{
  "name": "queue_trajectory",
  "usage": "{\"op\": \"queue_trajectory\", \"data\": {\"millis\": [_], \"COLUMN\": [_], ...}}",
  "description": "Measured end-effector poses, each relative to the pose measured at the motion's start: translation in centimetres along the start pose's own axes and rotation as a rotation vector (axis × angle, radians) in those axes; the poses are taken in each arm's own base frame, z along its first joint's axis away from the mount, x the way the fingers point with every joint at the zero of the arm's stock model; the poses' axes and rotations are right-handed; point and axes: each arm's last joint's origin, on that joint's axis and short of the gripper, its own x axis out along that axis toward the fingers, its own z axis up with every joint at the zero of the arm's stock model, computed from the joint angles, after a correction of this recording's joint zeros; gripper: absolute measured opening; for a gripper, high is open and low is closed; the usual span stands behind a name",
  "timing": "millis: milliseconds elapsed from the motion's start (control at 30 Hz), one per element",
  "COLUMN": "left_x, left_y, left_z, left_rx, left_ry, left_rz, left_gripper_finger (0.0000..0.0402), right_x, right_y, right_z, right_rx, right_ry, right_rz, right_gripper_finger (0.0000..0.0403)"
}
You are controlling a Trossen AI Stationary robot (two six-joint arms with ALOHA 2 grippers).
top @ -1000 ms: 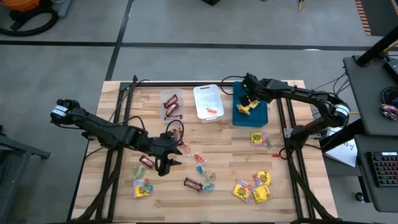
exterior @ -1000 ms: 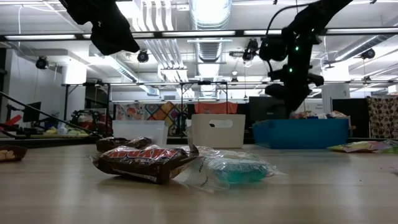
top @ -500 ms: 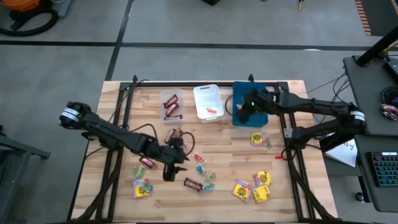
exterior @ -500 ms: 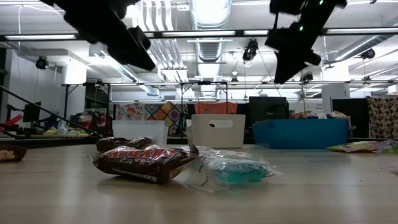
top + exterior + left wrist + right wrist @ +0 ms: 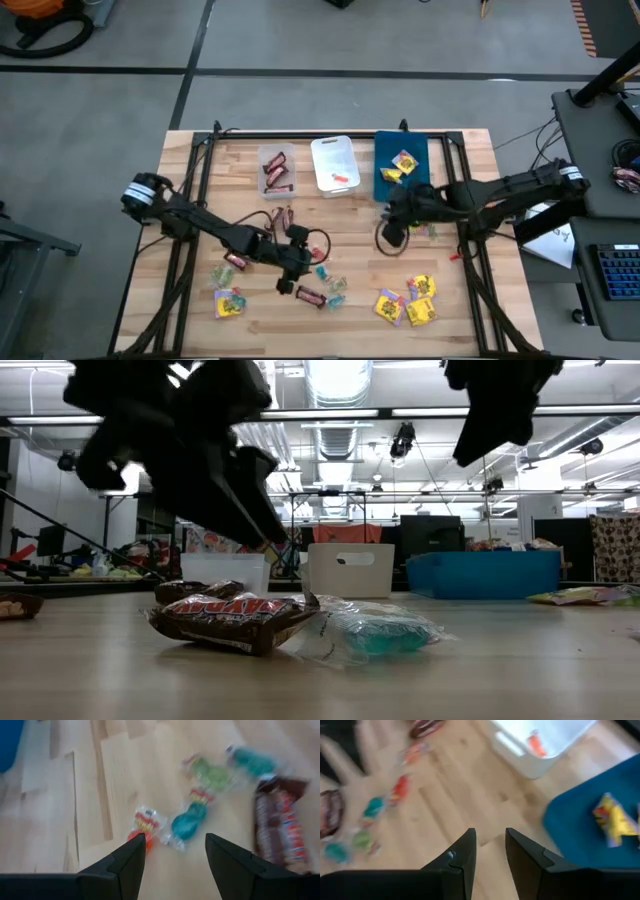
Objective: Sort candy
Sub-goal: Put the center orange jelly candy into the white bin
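My left gripper hovers open, low over the loose sweets in the table's middle; a teal piece and a red piece lie just ahead of its fingers, and a dark bar lies beside them. My right gripper hangs open in the air near the blue tray, touching nothing. Yellow packets lie in the blue tray. Dark bars lie in the clear tray, and a red piece lies in the white tray. In the low view, a dark bar and a teal piece rest flat on the wood.
More yellow packets lie on the table at its right, near right and near left. A dark bar and another lie by the left arm. Black frame rails run along the table's sides.
My right gripper has left the blue tray and swung toward the table's near edge and middle; the yellow packets now show lying in the tray. My left gripper has moved toward the right, over the small pieces, and come lower.
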Motion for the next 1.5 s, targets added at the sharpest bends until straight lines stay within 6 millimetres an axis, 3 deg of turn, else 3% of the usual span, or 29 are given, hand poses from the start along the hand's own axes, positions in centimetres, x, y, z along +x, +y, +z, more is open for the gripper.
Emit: {"op": "queue_trajectory", "data": {"millis": [433,900,1500], "left_x": [2.7,3.2,3.3], "left_y": [1.7,3.1,3.8], "left_z": [-1.3,-1.5,-2.0], "left_rx": [0.109,0.11,0.086], "left_ry": [0.041,0.033,0.011], "left_rz": [0.049,0.048,-0.01], "left_gripper_finger": [0.019,0.019,0.019], "right_x": [-1.3,-0.5,-0.5], "right_y": [2.9,2.8,3.0], "right_z": [-2.5,-4.0,-3.8], "right_rx": [0.018,0.029,0.028], "right_ry": [-0.015,0.002,-0.013], "right_rz": [0.06,0.031,0.048], "right_gripper_finger": [0.01,0.0101,0.0096]}}
